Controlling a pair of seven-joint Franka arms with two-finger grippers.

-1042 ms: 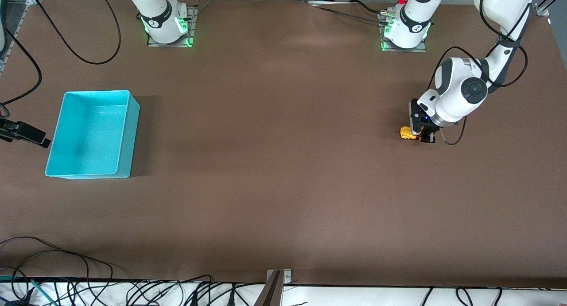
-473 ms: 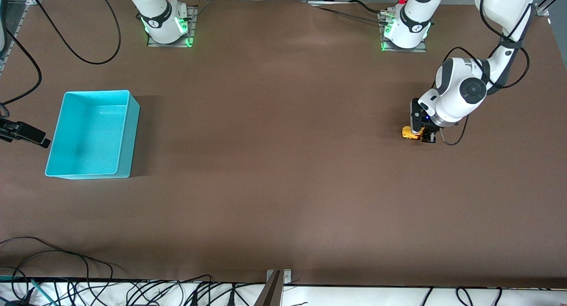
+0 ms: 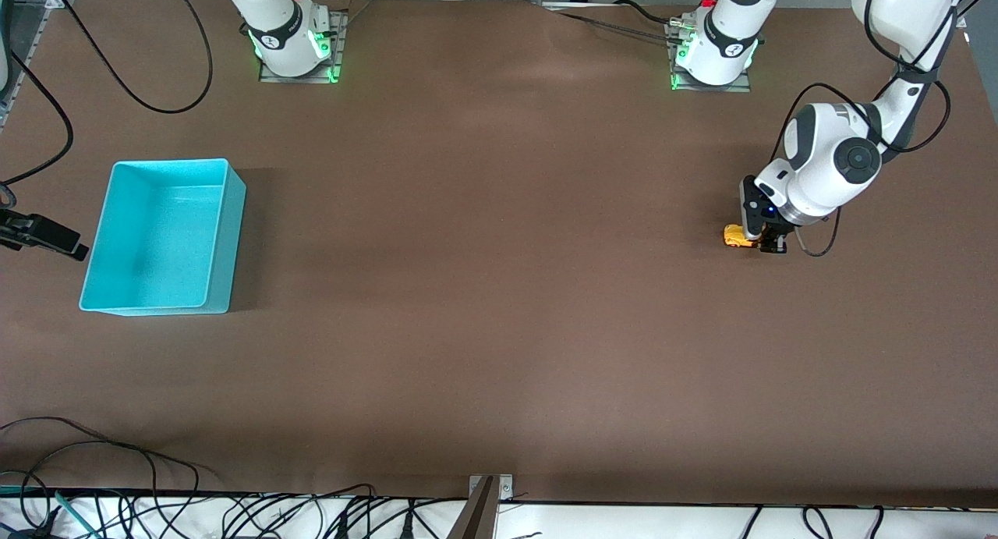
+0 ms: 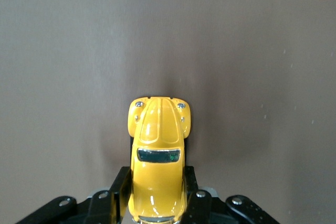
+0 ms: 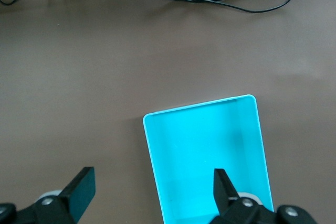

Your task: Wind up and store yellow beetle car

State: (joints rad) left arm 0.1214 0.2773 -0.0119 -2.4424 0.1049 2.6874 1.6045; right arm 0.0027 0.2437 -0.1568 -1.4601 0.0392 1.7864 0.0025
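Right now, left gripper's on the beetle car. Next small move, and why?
Probably keep dragging the yellow beetle car backward along the table, wheels down, toward the left arm's end. The left gripper is shut on its rear, low at the surface, and its nose faces away from the gripper. The turquoise bin sits empty under the open, waiting right gripper, so storing comes later.

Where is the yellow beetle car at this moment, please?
In the front view, the yellow beetle car is on the table toward the left arm's end, clamped in the left gripper. The turquoise bin sits toward the right arm's end.
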